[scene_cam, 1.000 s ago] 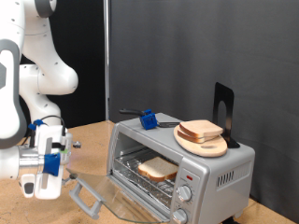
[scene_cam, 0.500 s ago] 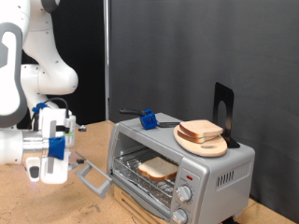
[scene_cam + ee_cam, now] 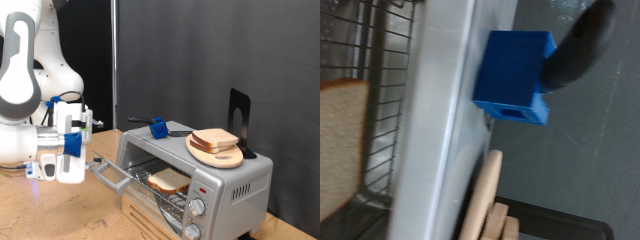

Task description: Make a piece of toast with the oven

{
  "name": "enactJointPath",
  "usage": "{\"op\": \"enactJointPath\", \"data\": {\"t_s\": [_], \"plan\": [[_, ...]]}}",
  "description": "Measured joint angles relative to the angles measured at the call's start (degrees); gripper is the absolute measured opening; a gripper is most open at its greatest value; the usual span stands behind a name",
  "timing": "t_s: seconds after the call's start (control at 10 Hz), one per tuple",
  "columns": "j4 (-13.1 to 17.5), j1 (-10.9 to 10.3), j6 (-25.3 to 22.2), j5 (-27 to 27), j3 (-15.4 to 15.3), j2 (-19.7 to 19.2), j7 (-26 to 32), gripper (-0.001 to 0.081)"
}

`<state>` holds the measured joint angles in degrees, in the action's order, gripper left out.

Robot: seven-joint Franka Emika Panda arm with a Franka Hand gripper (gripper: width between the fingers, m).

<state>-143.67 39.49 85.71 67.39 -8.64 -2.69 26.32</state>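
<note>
Our fingers are open: the gripper (image 3: 72, 165) sits low at the exterior view's left, close to the handle of the door (image 3: 125, 180), and it is not holding anything. We stand on a brown wooden table (image 3: 40, 215) with a dark curtain (image 3: 200, 50) behind it. On the table is the oven (image 3: 195, 175), silver-grey, long from the exterior view's left to its right, with two round knobs (image 3: 196, 207) at its right end. Its glass door is part way open, tilted out toward the gripper. We see the piece of toast (image 3: 168, 180) lying flat on the wire rack (image 3: 150, 190) inside. On top of the oven are a blue block (image 3: 159, 127), a black handle (image 3: 140, 119), and a round wooden plate (image 3: 216, 151) with two more bread slices (image 3: 215, 138). In the wrist view we see the blue block (image 3: 515, 75) and the toast (image 3: 340, 150) up close.
</note>
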Motion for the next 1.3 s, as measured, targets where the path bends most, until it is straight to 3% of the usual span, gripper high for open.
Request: {"op": "enactJointPath", "data": {"t_s": [0.7, 1.0, 1.3], "plan": [[-6.2, -1.6, -0.5, 5.3, -4.1, 8.0, -0.4, 0.0682], [-8.9, -2.7, 3.5, 6.1, -6.4, 8.9, -0.3, 0.0682], [-9.8, -1.8, 2.7, 4.9, -5.6, 9.0, -1.0, 0.0682]]}}
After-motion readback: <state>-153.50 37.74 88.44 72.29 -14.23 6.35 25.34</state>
